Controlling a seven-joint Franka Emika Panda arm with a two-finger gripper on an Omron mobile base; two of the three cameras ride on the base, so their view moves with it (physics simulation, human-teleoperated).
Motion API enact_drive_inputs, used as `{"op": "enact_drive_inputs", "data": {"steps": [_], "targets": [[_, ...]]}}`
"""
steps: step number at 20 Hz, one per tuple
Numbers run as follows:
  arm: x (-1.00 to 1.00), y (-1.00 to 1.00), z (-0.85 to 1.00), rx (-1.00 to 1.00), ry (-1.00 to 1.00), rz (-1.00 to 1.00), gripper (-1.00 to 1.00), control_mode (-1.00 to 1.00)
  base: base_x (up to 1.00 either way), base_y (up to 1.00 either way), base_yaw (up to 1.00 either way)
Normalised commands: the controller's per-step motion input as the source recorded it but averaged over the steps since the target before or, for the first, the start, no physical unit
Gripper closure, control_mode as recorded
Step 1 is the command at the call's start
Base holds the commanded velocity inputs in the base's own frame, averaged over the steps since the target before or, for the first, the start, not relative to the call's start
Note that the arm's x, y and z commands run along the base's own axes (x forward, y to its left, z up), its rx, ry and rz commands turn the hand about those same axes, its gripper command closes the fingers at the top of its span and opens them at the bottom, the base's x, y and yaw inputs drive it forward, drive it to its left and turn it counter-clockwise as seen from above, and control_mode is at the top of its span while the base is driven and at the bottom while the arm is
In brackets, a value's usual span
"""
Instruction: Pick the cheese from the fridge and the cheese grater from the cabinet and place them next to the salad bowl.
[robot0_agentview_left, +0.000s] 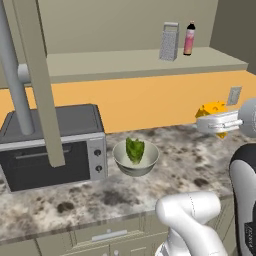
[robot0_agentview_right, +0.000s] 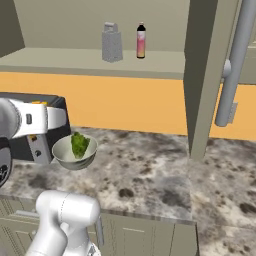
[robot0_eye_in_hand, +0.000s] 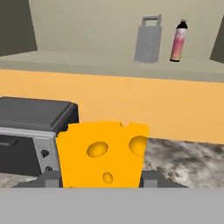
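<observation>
Cheese in grip above counter, right of bowl.
Jaws clenched on cheese (robot0_eye_in_hand: 101, 154); gripper (robot0_agentview_left: 216, 123) held above granite counter (robot0_agentview_left: 190, 165), wedge well clear of surface. Salad bowl (robot0_agentview_left: 135, 157) sits on counter to left, toaster oven (robot0_agentview_left: 50, 147) just beyond it. Cheese grater (robot0_agentview_left: 169, 42) upright on far cabinet shelf (robot0_agentview_left: 125, 62), pink bottle (robot0_agentview_left: 189, 38) beside it on right.

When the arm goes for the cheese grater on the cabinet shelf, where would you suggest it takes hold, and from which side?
I'd grip the cheese grater across its narrower upper body, just below the loop handle, coming straight in from the open front of the cabinet. It stands upright and tapers upward, so the top fits the jaws best. The pink bottle stands close beside it, so a sideways approach looks risky.
</observation>
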Motion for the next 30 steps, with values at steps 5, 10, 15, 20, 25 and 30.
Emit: {"op": "enact_drive_inputs", "data": {"steps": [5,10,15,20,25,30], "targets": [[0.07,-0.02,-0.02,0.00,0.13,0.00,1.00,-1.00,0.00,0.00,0.00],[0.09,-0.15,-0.19,0.00,0.11,-0.01,1.00,-1.00,0.00,0.00,0.00],[0.10,-0.21,-0.46,0.00,0.06,0.00,1.00,-1.00,0.00,0.00,0.00],[0.33,-0.09,-0.54,0.00,0.00,-0.01,1.00,-1.00,0.00,0.00,0.00],[0.37,-0.38,-0.42,0.00,0.06,-0.05,1.00,-1.00,0.00,0.00,0.00],[0.39,-0.49,-0.40,0.00,0.07,-0.07,1.00,-1.00,0.00,0.00,0.00]]}}
